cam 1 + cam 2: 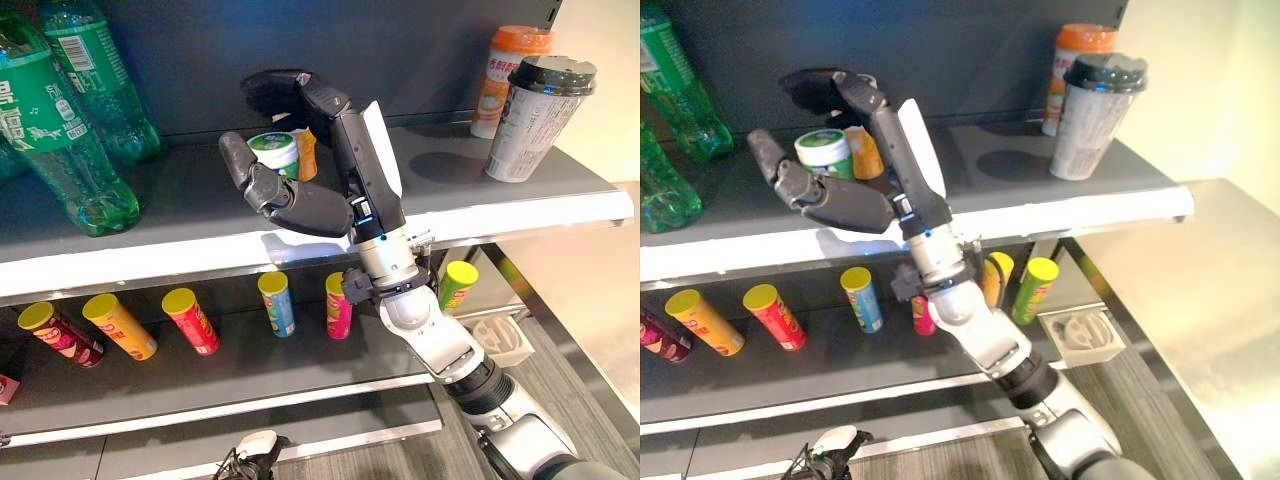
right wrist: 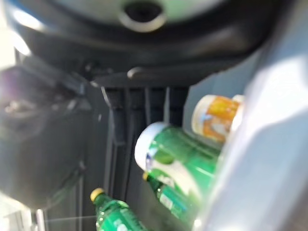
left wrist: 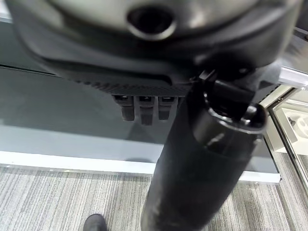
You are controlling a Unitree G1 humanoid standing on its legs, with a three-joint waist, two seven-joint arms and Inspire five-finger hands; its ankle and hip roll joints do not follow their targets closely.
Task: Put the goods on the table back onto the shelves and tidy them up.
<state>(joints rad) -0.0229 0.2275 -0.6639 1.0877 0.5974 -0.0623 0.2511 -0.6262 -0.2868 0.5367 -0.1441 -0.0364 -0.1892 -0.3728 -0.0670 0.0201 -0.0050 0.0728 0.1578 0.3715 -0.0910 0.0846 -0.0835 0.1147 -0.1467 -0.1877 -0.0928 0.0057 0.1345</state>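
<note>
Two small cups stand together on the upper shelf (image 1: 200, 215), inside the reach of the right hand (image 1: 320, 205): a green cup (image 1: 274, 152) with a white lid, and an orange cup (image 1: 306, 152) just beside it, toward the hand's white-covered back. The right arm comes up from the lower right and the hand sits over the shelf edge, palm toward the cups. Its fingers arch over the top and far side of the pair, and another dark digit reaches out on the near left side of the green cup. The hand is half spread around them; whether any finger actually touches a cup is hard to say, and no clear grip shows. The right wrist view shows the green cup and orange cup close past the hand, with green bottles beyond.

At the left of the same shelf stand large green bottles (image 1: 70, 110). At the right end stand a tall cup with a dark lid (image 1: 540, 115) and, behind it, an orange-lidded cup (image 1: 505, 75).

On the lower shelf (image 1: 220, 380) several chip cans with yellow lids stand in a row; a red can (image 1: 190, 320) is among them.

The left hand (image 3: 144, 108) shows in its wrist view, with fingers hanging straight above a shelf and the striped floor.
</note>
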